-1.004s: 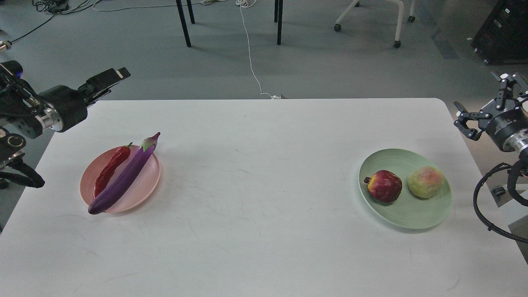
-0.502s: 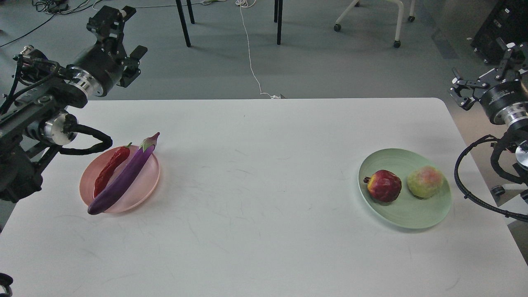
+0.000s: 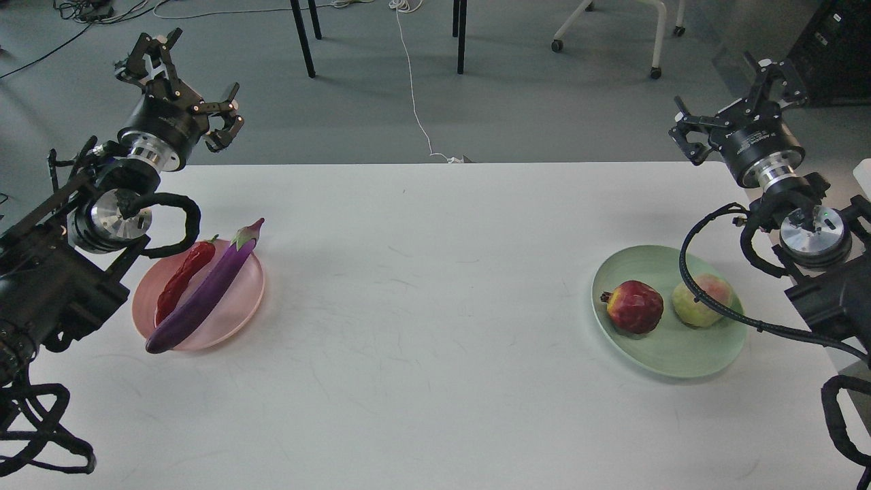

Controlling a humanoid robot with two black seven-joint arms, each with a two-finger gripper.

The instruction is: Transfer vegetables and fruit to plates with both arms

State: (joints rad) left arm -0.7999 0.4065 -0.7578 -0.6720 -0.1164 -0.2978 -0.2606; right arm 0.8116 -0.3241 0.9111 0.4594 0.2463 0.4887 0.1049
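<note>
The left gripper (image 3: 182,87) hangs beyond the counter's (image 3: 422,306) far left corner, jaws spread wide and empty. Nearer than it and slightly inward, the pink plate (image 3: 241,299) carries the eggplant (image 3: 204,296) and, touching its outer side, the chili pepper (image 3: 182,275). The right gripper (image 3: 731,95) stands past the far right corner, jaws wide and empty. Nearer than it, the green plate (image 3: 670,354) holds the pomegranate (image 3: 635,306) and the yellow-green fruit (image 3: 704,306), close together, a cable loop crossing the fruit.
</note>
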